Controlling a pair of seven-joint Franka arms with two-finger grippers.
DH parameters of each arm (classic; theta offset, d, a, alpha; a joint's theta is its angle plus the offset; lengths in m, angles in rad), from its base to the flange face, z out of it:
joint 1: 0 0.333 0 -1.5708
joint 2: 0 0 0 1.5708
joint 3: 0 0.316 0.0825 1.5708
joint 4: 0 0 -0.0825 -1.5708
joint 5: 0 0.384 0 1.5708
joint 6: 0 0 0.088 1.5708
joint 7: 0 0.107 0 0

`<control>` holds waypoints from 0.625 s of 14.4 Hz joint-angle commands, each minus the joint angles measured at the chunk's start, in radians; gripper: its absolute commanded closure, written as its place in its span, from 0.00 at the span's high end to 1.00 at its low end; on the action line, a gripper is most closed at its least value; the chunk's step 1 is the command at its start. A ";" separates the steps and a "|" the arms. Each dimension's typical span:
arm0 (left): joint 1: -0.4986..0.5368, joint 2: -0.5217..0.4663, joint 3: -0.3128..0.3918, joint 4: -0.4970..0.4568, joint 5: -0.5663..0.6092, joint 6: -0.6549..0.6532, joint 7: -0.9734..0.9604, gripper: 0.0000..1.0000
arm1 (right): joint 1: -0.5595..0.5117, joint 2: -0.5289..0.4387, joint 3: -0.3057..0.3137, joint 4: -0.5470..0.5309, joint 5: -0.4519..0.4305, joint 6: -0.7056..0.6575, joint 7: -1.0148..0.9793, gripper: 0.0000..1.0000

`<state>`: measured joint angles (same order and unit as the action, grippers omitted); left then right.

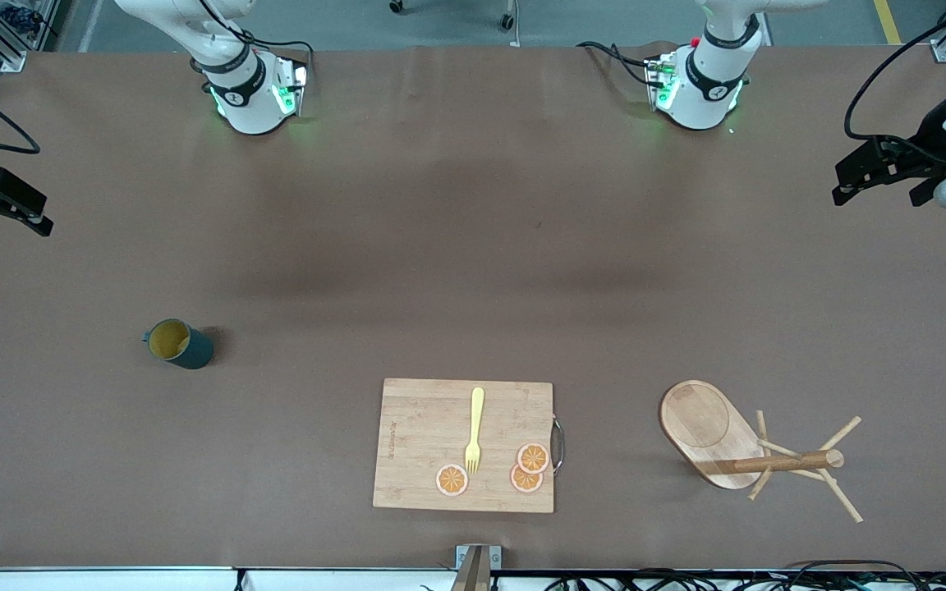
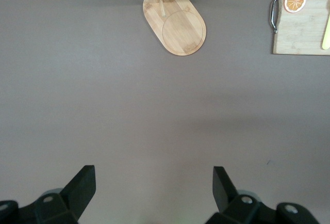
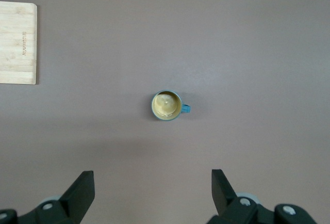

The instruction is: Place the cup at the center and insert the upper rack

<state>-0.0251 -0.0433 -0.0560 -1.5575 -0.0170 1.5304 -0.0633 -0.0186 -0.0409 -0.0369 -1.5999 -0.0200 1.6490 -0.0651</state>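
Table: [image 1: 473, 246] a wide brown surface carried everything, and both arm bases stood along its edge farthest from the front camera.
Cup: [image 1: 179, 343] a dark teal mug with a yellow inside stood upright toward the right arm's end, well apart from the rest.
Cutting board: [image 1: 465, 445] a rectangular wooden board with a metal handle lay near the edge closest to the front camera (a yellow fork and three orange slices rested on it, not on the table).
Upper rack: [image 1: 756, 455] a light wooden mug tree stood on its oval base toward the left arm's end, beside the board.
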 commanded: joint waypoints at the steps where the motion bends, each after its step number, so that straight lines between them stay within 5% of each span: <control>1: 0.004 -0.004 -0.004 0.004 0.000 -0.006 -0.007 1.00 | 0.003 -0.017 -0.001 -0.009 0.005 0.003 0.007 1.00; 9: 0.004 -0.004 -0.005 0.004 -0.001 -0.006 -0.012 1.00 | 0.002 -0.016 -0.001 -0.009 0.006 -0.006 0.016 1.00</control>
<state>-0.0251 -0.0433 -0.0560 -1.5575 -0.0170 1.5304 -0.0633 -0.0186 -0.0409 -0.0369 -1.5996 -0.0200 1.6479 -0.0650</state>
